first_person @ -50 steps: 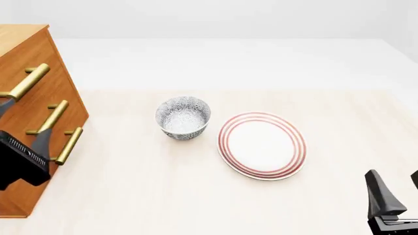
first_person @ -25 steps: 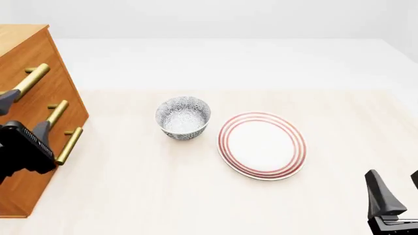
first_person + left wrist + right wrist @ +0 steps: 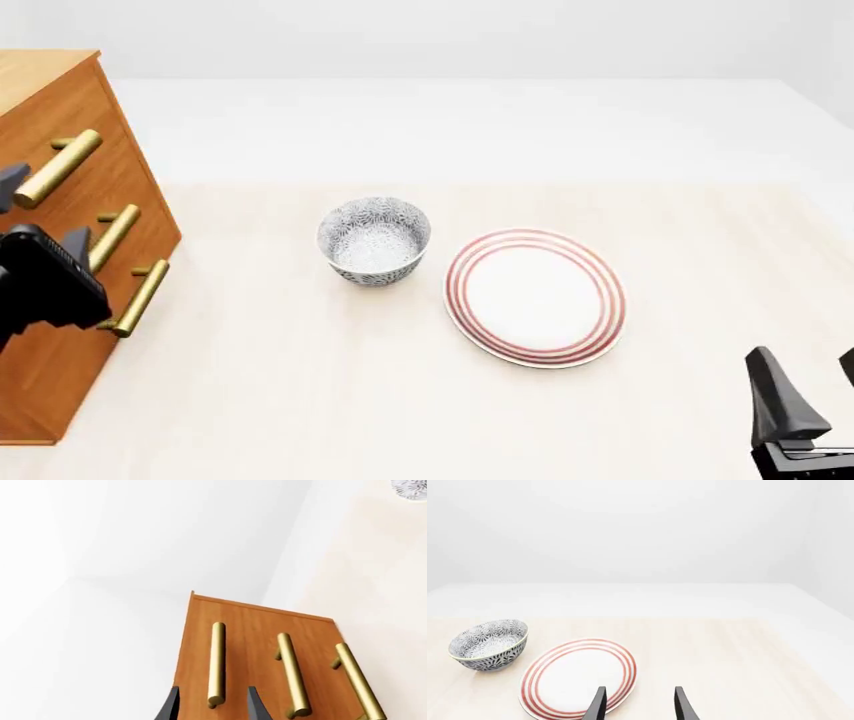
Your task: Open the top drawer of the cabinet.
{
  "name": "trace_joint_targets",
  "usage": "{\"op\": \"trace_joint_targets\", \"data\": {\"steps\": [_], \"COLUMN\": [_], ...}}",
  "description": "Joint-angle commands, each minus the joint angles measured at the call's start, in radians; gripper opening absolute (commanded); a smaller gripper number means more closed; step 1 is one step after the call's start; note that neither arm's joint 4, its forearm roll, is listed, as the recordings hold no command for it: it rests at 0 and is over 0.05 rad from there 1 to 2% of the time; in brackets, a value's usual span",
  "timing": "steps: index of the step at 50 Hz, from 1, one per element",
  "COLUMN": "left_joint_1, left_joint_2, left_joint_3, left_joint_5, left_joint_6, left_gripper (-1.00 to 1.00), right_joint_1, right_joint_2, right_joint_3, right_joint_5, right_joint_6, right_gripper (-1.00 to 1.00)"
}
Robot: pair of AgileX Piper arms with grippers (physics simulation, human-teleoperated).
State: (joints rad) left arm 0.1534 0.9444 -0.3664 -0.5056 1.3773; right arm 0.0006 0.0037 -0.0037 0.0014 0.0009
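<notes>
The cabinet point(image 3: 131, 190) is an orange-brown wooden chest at the table's left edge, with three brass bar handles on its front. The top drawer point(image 3: 110, 150) sits flush with the front. Its handle point(image 3: 60, 165) is the uppermost bar. My left gripper point(image 3: 44, 215) is open, with one finger on each side of that handle's near end. In the left wrist view the gripper point(image 3: 213, 700) straddles the top handle point(image 3: 217, 660) without touching it. My right gripper point(image 3: 810, 385) is open and holds nothing at the front right, far from the cabinet.
A patterned bowl point(image 3: 374, 240) stands mid-table, with a red-ringed white plate point(image 3: 534, 297) just to its right. The right wrist view shows the same bowl point(image 3: 488, 644) and plate point(image 3: 579, 679) ahead of the right gripper point(image 3: 639, 705). The two lower handles point(image 3: 140, 298) jut from the cabinet front.
My left gripper has risen slightly along the cabinet front, staying near the top handle's near end. The right arm has not moved.
</notes>
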Motion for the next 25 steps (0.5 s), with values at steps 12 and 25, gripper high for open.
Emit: {"op": "trace_joint_targets", "data": {"steps": [12, 25], "left_joint_1": [0.022, 0.031], "left_joint_2": [0.037, 0.110], "left_joint_3": [-0.037, -0.048], "left_joint_5": [-0.003, -0.045], "left_joint_6": [0.024, 0.022], "left_gripper": [1.00, 1.00], "right_joint_1": [0.000, 0.000], "right_joint_2": [0.000, 0.000], "right_joint_3": [0.000, 0.000], "right_joint_5": [-0.001, -0.001], "right_joint_6": [0.000, 0.000], "right_gripper": [1.00, 1.00]}}
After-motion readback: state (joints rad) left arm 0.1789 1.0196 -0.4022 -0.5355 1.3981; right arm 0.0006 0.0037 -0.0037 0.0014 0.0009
